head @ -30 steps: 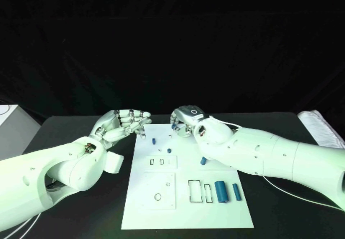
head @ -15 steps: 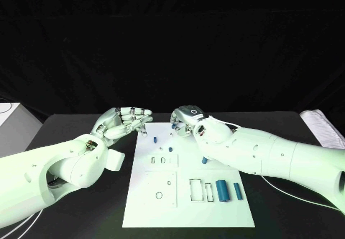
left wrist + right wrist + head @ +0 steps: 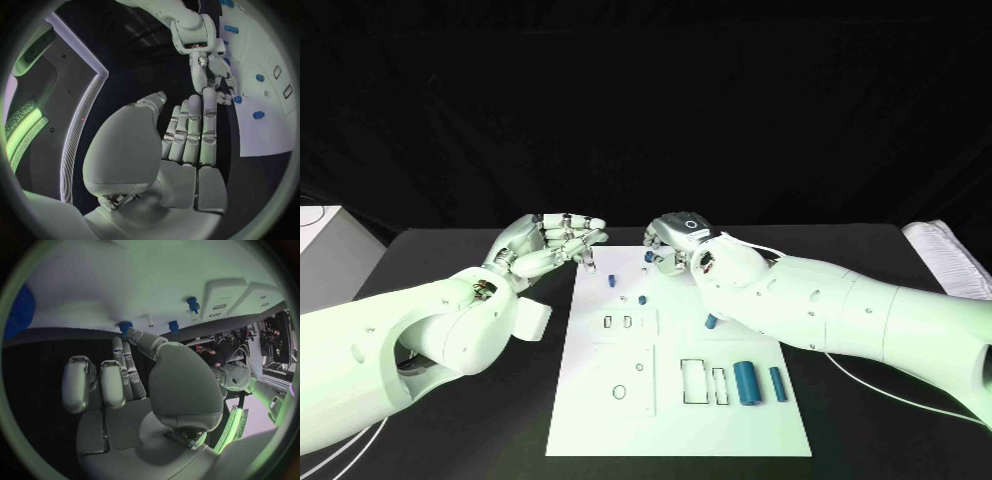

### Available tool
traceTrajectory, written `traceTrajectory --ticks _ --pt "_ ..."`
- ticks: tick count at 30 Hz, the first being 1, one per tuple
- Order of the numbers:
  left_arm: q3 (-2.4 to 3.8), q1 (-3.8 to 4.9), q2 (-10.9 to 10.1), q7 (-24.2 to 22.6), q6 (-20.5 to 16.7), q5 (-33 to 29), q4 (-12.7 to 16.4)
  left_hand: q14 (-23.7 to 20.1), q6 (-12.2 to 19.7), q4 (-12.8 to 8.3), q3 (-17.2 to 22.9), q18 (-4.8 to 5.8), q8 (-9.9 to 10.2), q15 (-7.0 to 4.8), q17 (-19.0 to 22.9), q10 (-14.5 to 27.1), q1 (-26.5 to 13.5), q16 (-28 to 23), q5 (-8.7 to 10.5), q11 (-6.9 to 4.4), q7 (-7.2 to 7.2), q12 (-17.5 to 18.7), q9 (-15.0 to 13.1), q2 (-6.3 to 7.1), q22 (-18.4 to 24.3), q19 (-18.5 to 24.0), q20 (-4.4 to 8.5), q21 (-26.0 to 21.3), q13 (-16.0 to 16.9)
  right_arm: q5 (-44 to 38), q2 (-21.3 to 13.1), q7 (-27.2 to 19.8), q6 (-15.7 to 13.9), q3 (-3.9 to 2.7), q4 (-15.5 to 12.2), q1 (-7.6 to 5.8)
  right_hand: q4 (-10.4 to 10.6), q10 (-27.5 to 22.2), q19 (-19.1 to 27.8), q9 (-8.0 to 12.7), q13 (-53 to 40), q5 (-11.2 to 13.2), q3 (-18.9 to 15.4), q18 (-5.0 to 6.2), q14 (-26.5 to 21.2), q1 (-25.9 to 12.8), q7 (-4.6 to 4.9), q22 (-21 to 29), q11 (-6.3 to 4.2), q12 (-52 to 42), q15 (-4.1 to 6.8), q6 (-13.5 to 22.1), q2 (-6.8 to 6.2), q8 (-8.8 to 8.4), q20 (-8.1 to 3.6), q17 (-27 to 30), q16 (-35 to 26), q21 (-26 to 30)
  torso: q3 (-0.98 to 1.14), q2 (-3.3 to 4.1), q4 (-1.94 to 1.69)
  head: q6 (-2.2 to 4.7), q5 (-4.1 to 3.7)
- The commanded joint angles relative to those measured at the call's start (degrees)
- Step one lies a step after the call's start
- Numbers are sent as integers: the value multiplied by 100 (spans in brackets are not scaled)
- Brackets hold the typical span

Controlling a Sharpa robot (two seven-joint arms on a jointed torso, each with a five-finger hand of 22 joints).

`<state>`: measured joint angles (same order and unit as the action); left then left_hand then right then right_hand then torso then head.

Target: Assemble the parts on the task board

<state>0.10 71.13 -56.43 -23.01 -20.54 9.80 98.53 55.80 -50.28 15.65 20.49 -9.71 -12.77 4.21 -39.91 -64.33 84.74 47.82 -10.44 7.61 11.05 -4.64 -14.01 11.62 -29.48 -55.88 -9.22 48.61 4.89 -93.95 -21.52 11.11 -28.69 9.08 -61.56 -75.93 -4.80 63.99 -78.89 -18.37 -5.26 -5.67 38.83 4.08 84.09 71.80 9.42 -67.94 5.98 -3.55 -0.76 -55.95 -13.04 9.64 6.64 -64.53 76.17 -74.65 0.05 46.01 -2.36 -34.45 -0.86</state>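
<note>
The white board (image 3: 678, 375) lies mid-table, blue pieces scattered on it. My right hand (image 3: 678, 240) pinches a small blue piece (image 3: 649, 256) over its far edge; my left hand (image 3: 557, 243), fingers curled, holds nothing. I should seat the piece squarely, pressing gently.

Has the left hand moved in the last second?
No. The left hand has stayed still above the far-left part of the board.
</note>
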Motion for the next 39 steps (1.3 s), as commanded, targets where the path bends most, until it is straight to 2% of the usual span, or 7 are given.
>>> traceTrajectory --ticks 1,7,16,24,28,31,39 --pt "5 12 0 -28 87 7 6 -12 -32 1 31 -75 -22 -31 -9 -15 19 19 23 5 8 1 -5 -15 -5 47 3 15 9 32 13 -107 60 0 14 -1 12 -348 220 39 97 151 -170 160 -11 40 18 441 38 3 -54 200 -67 -136 42 311 -203 366 4 2 -2 6 2" --pt "5 16 -21 -27 83 7 -3 -12 -32 1 31 -75 -22 -31 -9 -15 19 19 23 5 8 1 -5 -15 -5 47 3 15 9 45 -31 -116 -45 0 -19 -4 357 -1128 497 204 151 215 -1679 315 -98 714 -109 1324 153 -5 -135 491 182 -420 112 841 -532 1211 12 -7 20 11 32" --pt "4 18 -67 -27 89 -3 -32 -12 -32 1 31 -75 -22 -31 -9 -15 19 19 23 5 8 1 -5 -15 -5 47 3 15 9 326 -796 -34 -146 -80 -787 -136 543 -533 268 247 68 158 -1551 254 -49 763 -11 1027 21 -135 -34 302 197 -406 24 750 -449 1029 34 -63 119 35 54" --pt "3 17 -108 -22 112 -7 -82 -12 -32 1 31 -75 -22 -31 -9 -15 19 19 23 5 8 1 -5 -15 -5 47 3 15 9 1392 -1719 322 505 -155 -1523 -379 756 1581 -436 251 -667 -95 -1209 -51 237 336 -129 -545 -321 -1090 236 208 -143 -355 -215 -339 307 -229 59 -133 216 38 82" --pt "3 16 -125 -22 129 -7 -108 -11 -30 2 37 -75 -21 -31 -9 -14 16 23 24 6 9 2 -9 -12 -18 60 2 34 10 1747 -2008 383 818 -168 -1662 -442 859 1382 -575 174 -4267 -224 -1915 -142 286 575 -231 -1004 -395 -4436 214 364 21 -180 -252 -748 603 -574 71 -158 252 29 73" --pt "2 15 -147 -26 147 -4 -108 -6 -42 -5 57 -77 -28 -36 -9 -22 29 30 23 -6 -14 -2 -17 -21 -35 72 3 58 11 1890 -2129 416 1005 -173 -1671 -464 1188 2004 -746 138 -7398 -209 -2408 -227 412 536 -80 -1450 -246 -7556 145 487 76 -3 -157 -1549 998 -918 92 -166 273 12 103" --pt "2 14 -161 -26 173 -2 -114 -5 -44 -6 60 -78 -30 -38 -9 -25 31 31 23 -8 -19 -3 -19 -22 -38 75 4 63 12 2140 -2063 446 1151 -174 -1423 -444 1554 2504 -1025 140 -8352 -272 -2789 -367 562 706 3 -2048 -142 -8516 49 633 65 179 -51 -2406 1338 -1403 101 -151 255 -5 105"
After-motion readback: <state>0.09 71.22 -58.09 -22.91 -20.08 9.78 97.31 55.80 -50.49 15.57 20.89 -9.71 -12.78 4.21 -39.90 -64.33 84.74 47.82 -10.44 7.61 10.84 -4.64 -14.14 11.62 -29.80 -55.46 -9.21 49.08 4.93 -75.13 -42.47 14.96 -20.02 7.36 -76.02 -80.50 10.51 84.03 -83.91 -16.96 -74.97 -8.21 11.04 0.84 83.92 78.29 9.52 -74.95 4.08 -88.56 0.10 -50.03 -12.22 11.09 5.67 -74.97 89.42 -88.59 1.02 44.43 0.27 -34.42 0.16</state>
